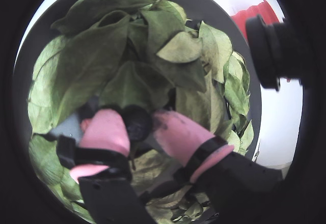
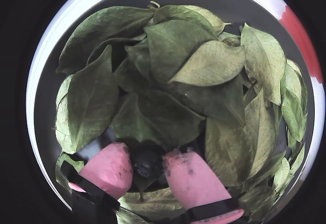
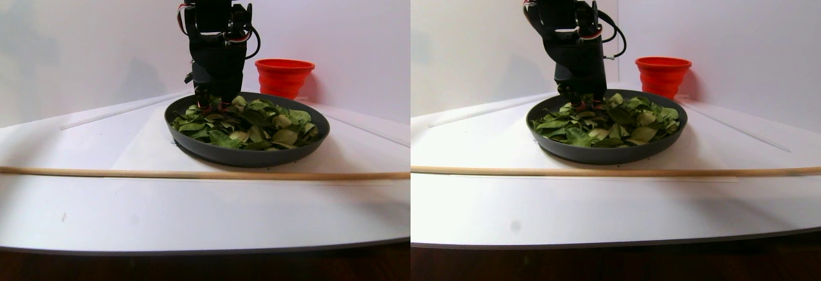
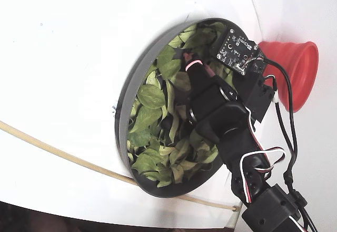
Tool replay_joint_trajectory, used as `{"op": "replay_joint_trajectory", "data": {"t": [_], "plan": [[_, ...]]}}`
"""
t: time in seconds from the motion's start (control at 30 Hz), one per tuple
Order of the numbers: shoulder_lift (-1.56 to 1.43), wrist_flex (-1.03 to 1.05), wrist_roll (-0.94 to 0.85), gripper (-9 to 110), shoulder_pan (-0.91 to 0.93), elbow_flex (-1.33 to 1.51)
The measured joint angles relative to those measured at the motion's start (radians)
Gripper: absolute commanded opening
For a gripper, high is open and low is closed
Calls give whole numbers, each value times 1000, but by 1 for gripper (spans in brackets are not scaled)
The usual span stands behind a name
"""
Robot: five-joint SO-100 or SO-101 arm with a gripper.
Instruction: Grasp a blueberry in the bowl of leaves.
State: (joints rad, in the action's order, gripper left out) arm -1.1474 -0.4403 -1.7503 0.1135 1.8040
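Note:
The dark-grey bowl is heaped with green leaves and stands on the white table. In both wrist views, my gripper reaches down into the leaves near the bowl's rim. Its pink fingertips stand on either side of a small dark blueberry and press against it. The berry lies low among the leaves. In the fixed view the arm covers the berry, and only a pink fingertip shows above the bowl.
A red cup stands just behind the bowl, close to the arm's cables. A thin wooden stick lies across the table in front of the bowl. A white wall rises behind.

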Motion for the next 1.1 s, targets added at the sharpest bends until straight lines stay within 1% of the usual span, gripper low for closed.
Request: {"op": "replay_joint_trajectory", "data": {"t": [0.53, 1.1], "plan": [[-9, 0, 0, 10, 0, 20], [-97, 2, 0, 9, 11, 57]]}}
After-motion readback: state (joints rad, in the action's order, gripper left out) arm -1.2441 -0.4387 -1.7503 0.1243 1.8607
